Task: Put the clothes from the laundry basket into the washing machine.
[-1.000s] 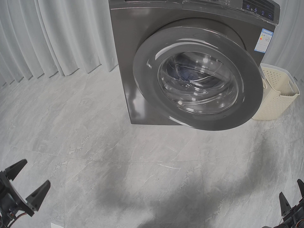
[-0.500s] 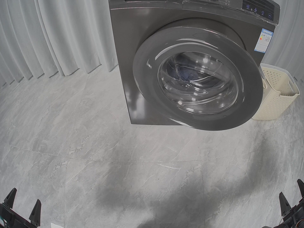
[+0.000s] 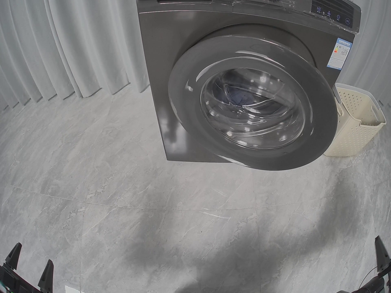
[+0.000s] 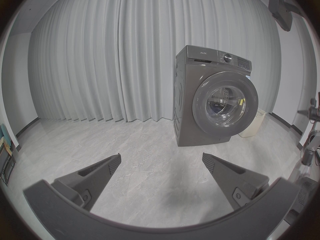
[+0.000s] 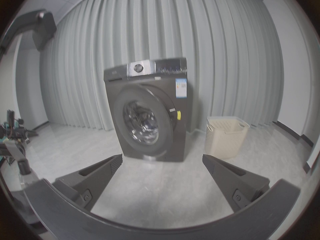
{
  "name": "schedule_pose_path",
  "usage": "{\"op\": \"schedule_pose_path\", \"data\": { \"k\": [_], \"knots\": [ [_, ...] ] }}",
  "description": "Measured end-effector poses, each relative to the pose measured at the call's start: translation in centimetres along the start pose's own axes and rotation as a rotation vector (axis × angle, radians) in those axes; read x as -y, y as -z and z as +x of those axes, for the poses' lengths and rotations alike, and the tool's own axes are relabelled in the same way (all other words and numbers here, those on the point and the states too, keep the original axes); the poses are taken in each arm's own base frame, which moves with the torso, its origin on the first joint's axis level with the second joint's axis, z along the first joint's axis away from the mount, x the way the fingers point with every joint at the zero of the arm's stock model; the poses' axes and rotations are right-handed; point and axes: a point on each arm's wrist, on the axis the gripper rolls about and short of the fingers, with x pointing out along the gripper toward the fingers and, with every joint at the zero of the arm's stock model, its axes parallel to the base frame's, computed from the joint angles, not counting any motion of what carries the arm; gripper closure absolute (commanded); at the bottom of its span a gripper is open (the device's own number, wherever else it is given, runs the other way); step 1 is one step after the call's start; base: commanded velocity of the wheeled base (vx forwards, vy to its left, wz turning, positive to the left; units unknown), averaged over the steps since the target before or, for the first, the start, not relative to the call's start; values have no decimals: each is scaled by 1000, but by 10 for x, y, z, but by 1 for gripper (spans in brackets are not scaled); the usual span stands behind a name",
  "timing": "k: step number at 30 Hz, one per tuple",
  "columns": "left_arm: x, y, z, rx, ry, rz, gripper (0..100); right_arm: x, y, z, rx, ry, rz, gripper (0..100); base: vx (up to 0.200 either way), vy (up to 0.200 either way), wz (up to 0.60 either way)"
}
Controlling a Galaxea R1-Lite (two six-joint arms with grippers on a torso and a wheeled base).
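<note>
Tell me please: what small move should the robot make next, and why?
Probably drive closer, so that the right tool can push the door shut. The door seems ajar, blue clothes lie inside the washing machine, the laundry basket looks empty, and that tool is open, low and far off.

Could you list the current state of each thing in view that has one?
washing machine door: ajar, swung partly out from the front.
clothes: a dark piece inside, seen through the door glass.
laundry basket: upright on the floor; no clothes visible in it.
left end effector: open, empty.
right end effector: open, empty.
</note>
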Motion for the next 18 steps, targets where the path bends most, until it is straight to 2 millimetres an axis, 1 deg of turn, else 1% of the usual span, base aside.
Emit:
{"op": "schedule_pose_path", "data": {
  "k": [3, 7, 12, 18],
  "knots": [
    [0, 0, 0, 1, 0, 1, 0, -1, -21, 0, 34, -43, 18, 0, 0, -200, 0],
    [0, 0, 0, 2, 0, 2, 0, 0, -39, 15, -4, -96, 53, 0, 0, -200, 0],
    [0, 0, 0, 3, 0, 2, 0, 1, -56, 48, -69, -169, 114, 0, 0, -200, 0],
    [0, 0, 0, 3, 0, 2, 0, -4, -68, 100, -154, -257, 217, 0, 0, 0, 0]
  ]
}}
